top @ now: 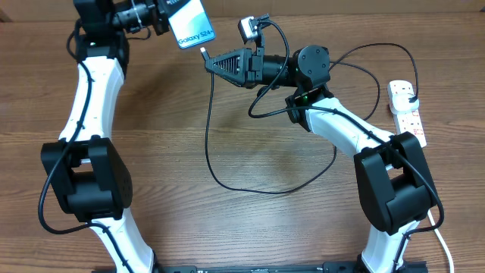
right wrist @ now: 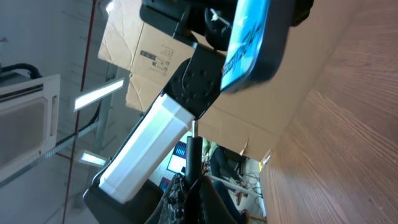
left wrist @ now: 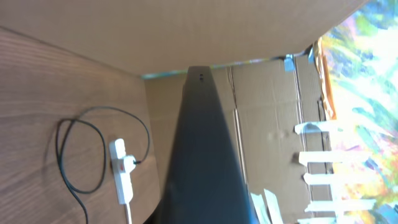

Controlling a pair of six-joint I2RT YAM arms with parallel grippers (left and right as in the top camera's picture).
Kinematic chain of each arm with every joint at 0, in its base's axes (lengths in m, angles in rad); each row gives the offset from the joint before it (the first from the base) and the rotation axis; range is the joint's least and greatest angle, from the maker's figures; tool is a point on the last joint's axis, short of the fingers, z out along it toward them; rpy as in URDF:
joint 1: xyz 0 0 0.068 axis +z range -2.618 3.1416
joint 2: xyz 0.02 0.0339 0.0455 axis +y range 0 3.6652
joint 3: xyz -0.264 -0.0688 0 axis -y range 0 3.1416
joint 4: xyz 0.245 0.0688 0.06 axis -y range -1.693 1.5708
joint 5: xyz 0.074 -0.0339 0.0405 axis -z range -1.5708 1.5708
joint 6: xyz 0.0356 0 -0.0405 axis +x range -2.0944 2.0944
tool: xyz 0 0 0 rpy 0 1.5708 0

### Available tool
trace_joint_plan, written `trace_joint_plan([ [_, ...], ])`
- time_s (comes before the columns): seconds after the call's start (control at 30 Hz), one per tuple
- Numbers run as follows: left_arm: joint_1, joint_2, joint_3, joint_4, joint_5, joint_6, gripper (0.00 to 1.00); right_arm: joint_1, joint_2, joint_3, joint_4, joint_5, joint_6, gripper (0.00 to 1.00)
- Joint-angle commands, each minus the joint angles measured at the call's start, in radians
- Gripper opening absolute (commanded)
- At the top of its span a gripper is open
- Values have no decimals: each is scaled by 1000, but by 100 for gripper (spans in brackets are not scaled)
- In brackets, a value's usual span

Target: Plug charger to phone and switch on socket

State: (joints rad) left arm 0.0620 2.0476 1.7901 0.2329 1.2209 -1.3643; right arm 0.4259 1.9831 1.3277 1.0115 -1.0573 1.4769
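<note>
Surroundings: wood table (top: 227, 227), cardboard all round.
Cardboard boxes (right wrist: 143, 50) w/ printed labels beyond table edge; cardboard wall (left wrist: 267, 124) in left-wrist view, bright multicolour sheet (left wrist: 367, 62) at its rt side.

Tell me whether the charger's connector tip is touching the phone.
Apart. The right wrist view shows the connector tip, held in the right pincer, ending short of the phone, with a clear gap between them.

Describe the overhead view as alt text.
The left pincer holds a Galaxy S24+ phone; the right pincer holds the charger tip near its lower edge. The black cable loops over the table toward a white power strip.
</note>
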Motion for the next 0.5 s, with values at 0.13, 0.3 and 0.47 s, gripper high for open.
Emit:
trace_joint_plan([
  [0.13,-36,-2,13,12,34,-53,4,-1,-31,15,1,28,-28,4],
  [0.3,-29,-2,13,11,47,-51,4,-1,-31,15,1,24,-58,4],
  [0.47,-5,-2,13,11,59,-47,4,-1,-31,15,-15,25,-65,4],
])
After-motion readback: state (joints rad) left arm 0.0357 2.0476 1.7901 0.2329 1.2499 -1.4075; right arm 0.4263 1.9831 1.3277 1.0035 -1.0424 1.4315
